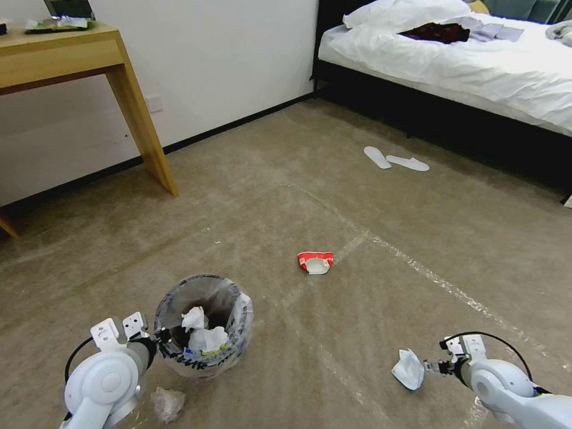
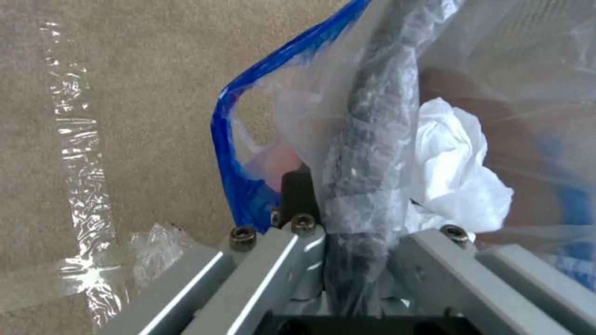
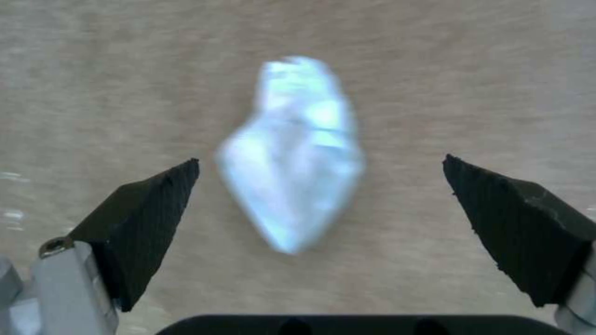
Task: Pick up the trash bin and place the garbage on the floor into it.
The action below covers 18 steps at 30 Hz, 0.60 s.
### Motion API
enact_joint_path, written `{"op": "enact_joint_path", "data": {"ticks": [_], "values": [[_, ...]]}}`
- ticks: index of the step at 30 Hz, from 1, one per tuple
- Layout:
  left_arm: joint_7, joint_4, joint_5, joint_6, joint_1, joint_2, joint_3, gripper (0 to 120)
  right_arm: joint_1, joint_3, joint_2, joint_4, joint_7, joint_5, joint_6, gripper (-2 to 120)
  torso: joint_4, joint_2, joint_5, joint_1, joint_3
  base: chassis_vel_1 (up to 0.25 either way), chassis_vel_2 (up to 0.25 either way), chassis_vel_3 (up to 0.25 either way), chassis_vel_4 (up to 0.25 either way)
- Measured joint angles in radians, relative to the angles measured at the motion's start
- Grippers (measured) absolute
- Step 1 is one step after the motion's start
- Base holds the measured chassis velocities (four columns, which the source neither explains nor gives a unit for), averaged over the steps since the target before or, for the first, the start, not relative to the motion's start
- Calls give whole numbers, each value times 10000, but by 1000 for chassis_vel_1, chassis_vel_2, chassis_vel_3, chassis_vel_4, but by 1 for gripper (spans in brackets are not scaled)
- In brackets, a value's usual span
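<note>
left end effector (image 2: 357, 251) clamped on the trash bin (image 1: 205, 326) rim; right end effector (image 3: 320, 204) spread apart around a bluish paper wad (image 3: 292, 153) on the floor (image 1: 357, 226).

One bin (image 1: 205, 328), two tissues inside it (image 1: 202, 330), one paper bowl (image 1: 316, 262), one paper wad (image 1: 409, 369), one plastic scrap (image 1: 167, 404), two slippers (image 1: 396, 159) on the carpet (image 1: 286, 196).

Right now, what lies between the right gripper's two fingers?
In the right wrist view, a bluish paper wad lies on the floor between the open right gripper's fingers, untouched.
</note>
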Motion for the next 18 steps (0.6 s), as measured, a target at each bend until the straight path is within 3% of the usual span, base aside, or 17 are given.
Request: {"op": "enact_joint_path", "data": {"ticks": [6,18], "values": [[-15,2,-5,-4,9,14,-38,0,822,-418,1310,-1256,89,-284,-175,100,3,0,4,0,1,0,0,0,0],[-15,11,-6,-18,26,21,-70,0,1073,-447,1862,-2463,-534,-1213,429,100,-1,0,0,0,0,0,0,0,0]]}}
